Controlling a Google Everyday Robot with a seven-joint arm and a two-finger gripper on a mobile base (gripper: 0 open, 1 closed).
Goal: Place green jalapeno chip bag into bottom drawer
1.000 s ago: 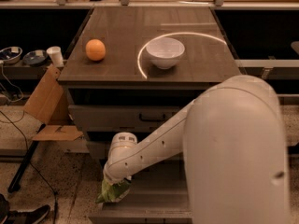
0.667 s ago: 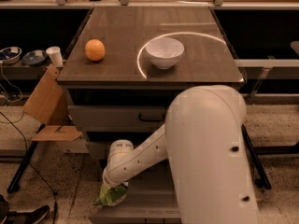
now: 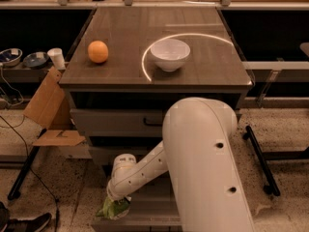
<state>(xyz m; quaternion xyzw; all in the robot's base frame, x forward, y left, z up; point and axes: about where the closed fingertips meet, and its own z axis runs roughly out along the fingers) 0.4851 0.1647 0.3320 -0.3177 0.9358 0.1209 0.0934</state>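
The green jalapeno chip bag is a crinkled green bundle at the tip of my white arm. My gripper reaches down in front of the cabinet and is shut on the bag. It holds the bag at the left front corner of the open bottom drawer, whose plain grey inside shows below the arm. My big white upper arm hides the right half of the drawer.
An orange fruit and a white bowl stand on the cabinet top. Two shallower drawers are above. A cardboard flap, a cup and floor cables lie left. A black frame stands right.
My arm has swung left and lower. The gripper and the bag have sunk a little towards the drawer's left front corner.
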